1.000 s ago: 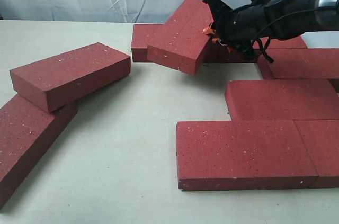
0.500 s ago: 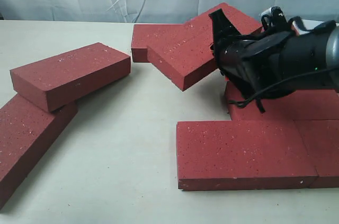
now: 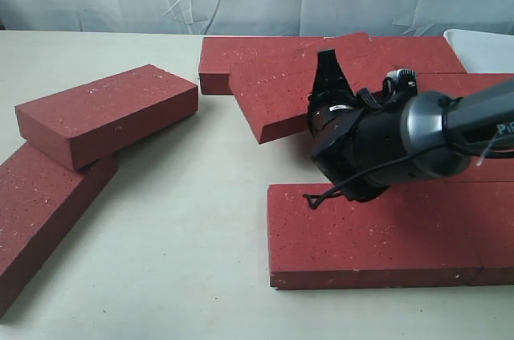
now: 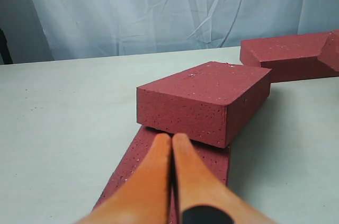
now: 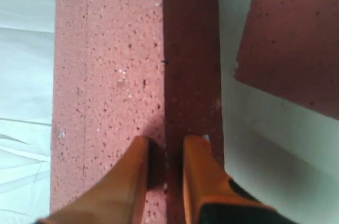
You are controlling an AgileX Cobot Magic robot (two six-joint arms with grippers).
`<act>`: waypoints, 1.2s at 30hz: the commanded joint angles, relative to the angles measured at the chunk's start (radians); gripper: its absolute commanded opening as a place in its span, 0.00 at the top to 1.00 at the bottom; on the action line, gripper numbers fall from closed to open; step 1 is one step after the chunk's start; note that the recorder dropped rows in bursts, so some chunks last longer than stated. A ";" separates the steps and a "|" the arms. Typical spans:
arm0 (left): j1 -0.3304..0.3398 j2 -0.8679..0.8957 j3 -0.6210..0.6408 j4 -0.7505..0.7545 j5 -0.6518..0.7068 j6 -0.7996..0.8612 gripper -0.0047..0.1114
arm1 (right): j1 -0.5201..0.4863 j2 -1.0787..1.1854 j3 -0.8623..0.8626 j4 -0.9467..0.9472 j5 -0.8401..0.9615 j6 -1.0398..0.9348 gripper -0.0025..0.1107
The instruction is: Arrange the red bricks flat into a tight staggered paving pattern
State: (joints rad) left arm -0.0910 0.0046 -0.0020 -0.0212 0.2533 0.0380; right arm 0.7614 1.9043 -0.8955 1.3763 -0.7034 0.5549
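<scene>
right claw sits at the slanted brick, fingers narrowly apart — whether it grips, cannot tell; left claw pressed together over two stacked bricks.

Lower-left brick + front-right brick partly off-frame.

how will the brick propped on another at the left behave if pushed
Likely stiff and heavy: the propped brick looks thick and solid. Its rough face should resist slipping. Tilted on the lower brick, it may slide off and drop flat, not roll.
</scene>
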 commanded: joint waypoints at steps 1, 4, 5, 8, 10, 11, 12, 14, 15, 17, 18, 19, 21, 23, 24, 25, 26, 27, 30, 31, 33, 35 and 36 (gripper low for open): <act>0.003 -0.005 0.002 0.001 -0.015 -0.004 0.96 | -0.006 0.008 0.003 -0.013 -0.004 0.030 0.94; 0.003 -0.005 0.002 0.001 -0.015 -0.004 0.96 | -0.006 0.008 0.003 0.041 -0.004 0.030 0.75; 0.003 -0.005 0.002 0.001 -0.015 -0.004 0.96 | -0.006 0.008 0.003 0.041 -0.007 0.030 0.71; 0.003 -0.005 0.002 0.001 -0.015 -0.004 0.96 | -0.006 0.008 0.003 0.036 -0.011 0.030 0.57; 0.003 -0.005 0.002 0.001 -0.015 -0.004 0.96 | -0.006 0.008 0.003 0.006 -0.011 0.033 0.52; 0.003 -0.005 0.002 0.001 -0.015 -0.004 0.96 | -0.006 0.004 0.003 -0.024 -0.013 0.052 0.51; 0.003 -0.005 0.002 0.001 -0.015 -0.004 0.96 | -0.006 -0.008 0.003 -0.045 -0.009 0.055 0.51; 0.003 -0.005 0.002 0.001 -0.015 -0.004 0.96 | -0.006 -0.046 0.003 -0.121 -0.009 0.038 0.51; 0.003 -0.005 0.002 0.001 -0.015 -0.004 0.96 | -0.006 -0.068 0.003 -0.163 -0.007 0.007 0.51; 0.003 -0.005 0.002 0.001 -0.015 -0.004 0.96 | -0.006 -0.114 0.003 -0.211 -0.001 -0.079 0.51; 0.003 -0.005 0.002 0.001 -0.015 -0.004 0.96 | -0.006 -0.136 0.003 -0.211 0.000 -0.144 0.51; 0.003 -0.005 0.002 0.001 -0.015 -0.004 0.96 | -0.006 -0.159 0.003 -0.196 0.000 -0.211 0.52; 0.003 -0.005 0.002 0.001 -0.015 -0.004 0.96 | -0.011 -0.205 0.003 -0.159 -0.017 -0.400 0.58; 0.003 -0.005 0.002 0.001 -0.015 -0.004 0.96 | -0.041 -0.248 0.003 -0.161 0.017 -0.610 0.71; 0.003 -0.005 0.002 0.001 -0.015 -0.004 0.96 | -0.070 -0.271 0.003 -0.163 0.064 -0.708 0.82; 0.003 -0.005 0.002 0.001 -0.015 -0.004 0.96 | -0.099 -0.289 0.003 -0.163 0.121 -0.786 0.90; 0.003 -0.005 0.002 0.001 -0.015 -0.004 0.96 | -0.141 -0.309 0.003 -0.168 0.171 -0.860 0.98; 0.003 -0.005 0.002 0.001 -0.015 -0.004 0.96 | -0.190 -0.324 -0.003 -0.180 0.261 -0.944 0.97; 0.003 -0.005 0.002 0.001 -0.015 -0.004 0.96 | -0.354 -0.334 -0.060 -0.206 0.556 -1.114 0.98; 0.003 -0.005 0.002 0.001 -0.015 -0.004 0.96 | -0.394 -0.327 -0.085 -0.205 0.645 -1.149 0.98; 0.003 -0.005 0.002 0.001 -0.015 -0.004 0.96 | -0.476 -0.301 -0.158 -0.249 0.883 -1.187 0.98; 0.003 -0.005 0.002 0.001 -0.015 -0.004 0.96 | -0.517 -0.268 -0.244 -0.360 1.121 -1.185 0.98; 0.003 -0.005 0.002 0.001 -0.015 -0.004 0.96 | -0.523 -0.246 -0.284 -0.439 1.222 -1.168 0.99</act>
State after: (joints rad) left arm -0.0910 0.0046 -0.0020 -0.0212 0.2533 0.0380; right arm 0.2802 1.6165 -1.0815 1.1040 0.2063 -0.5923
